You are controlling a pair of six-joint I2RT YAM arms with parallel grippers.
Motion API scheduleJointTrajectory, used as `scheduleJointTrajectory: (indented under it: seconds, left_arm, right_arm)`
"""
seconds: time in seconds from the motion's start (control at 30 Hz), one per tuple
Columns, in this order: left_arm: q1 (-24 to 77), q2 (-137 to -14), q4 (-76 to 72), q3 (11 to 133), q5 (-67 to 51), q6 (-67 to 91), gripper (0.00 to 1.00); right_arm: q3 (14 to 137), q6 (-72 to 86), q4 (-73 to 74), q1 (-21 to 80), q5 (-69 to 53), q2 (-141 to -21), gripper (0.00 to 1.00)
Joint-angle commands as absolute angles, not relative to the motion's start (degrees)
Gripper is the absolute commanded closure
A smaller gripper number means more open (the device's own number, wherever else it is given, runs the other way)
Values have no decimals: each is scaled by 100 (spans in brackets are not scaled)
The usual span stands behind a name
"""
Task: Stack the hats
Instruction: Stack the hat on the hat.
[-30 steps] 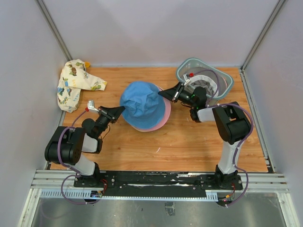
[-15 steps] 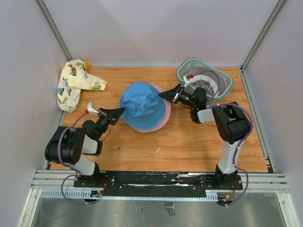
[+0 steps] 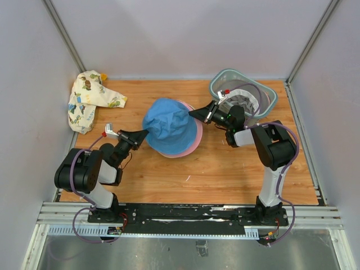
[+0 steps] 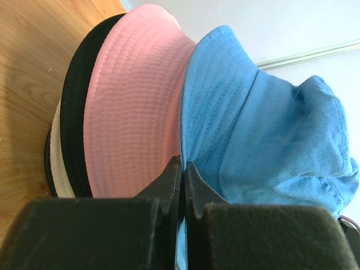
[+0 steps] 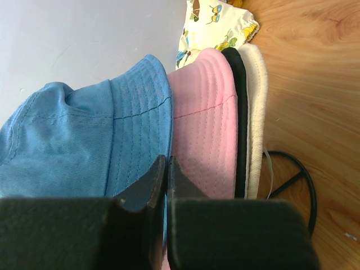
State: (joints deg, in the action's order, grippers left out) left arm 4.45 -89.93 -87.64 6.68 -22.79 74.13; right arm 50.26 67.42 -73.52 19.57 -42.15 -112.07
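A blue hat lies on top of a pile of hats at mid-table, over a pink hat. The wrist views show the pile's layers: blue hat, pink hat, black hat and cream hat. My left gripper is shut on the blue hat's brim at its left edge. My right gripper is shut on the blue brim at the right side, with the pink hat just beside it.
A cream patterned hat lies crumpled at the back left corner. A grey-green slatted basket stands at the back right with a grey-white hat inside. Grey walls close in the table on three sides.
Both grippers have kept their hold on the blue brim. The left arm has shifted slightly and the blue hat has settled a little lower over the pink one.
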Motion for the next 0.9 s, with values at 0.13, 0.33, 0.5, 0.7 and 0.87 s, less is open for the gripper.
scheduleJointTrajectory:
  seconds: [0.13,0.33,0.5,0.7,0.87]
  left_arm:
    - [582,-9424,-9764,299,-2287,6824,99]
    - [776,-9582,-9764,294,-2204,6716,100]
    - [976,-9595,-9829,141,-2078,6649,100]
    - [1532,-9588,-9834,-12,-1783,6538,99]
    - [1922,-9703,-9992,-94,-1565,6541,99]
  right_arm:
    - [4587,6174,-6325,1735,-3856,-11564,99]
    - [4582,6032,-6064,1734,-3781,-11614,99]
    - [4894,5840,-5606,1739,-3682,-11630,99]
    - [5443,5528,-4792,1846,-3473,-11632,99]
    - [5862,5373,-4288,1907,-3373,-11733,100]
